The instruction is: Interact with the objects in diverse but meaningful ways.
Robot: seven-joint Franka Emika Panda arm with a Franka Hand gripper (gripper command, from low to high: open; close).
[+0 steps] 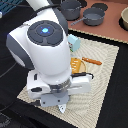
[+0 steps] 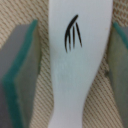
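Observation:
In the wrist view, the white bone-shaped piece with a black claw-like mark lies on the woven mat. It sits between my gripper's two green-padded fingers. The jaws are closed on it and hold it. In the exterior view, my gripper is low over the mat's near part and the arm hides most of the piece. The light blue cup and the ridged orange-yellow block lie beyond the arm. The dark-brown stick is not clearly seen.
A beige woven mat lies on a black table. An orange-handled utensil lies on the mat towards the exterior view's right. Two grey pots stand at the back. A bowl's edge shows at the far right.

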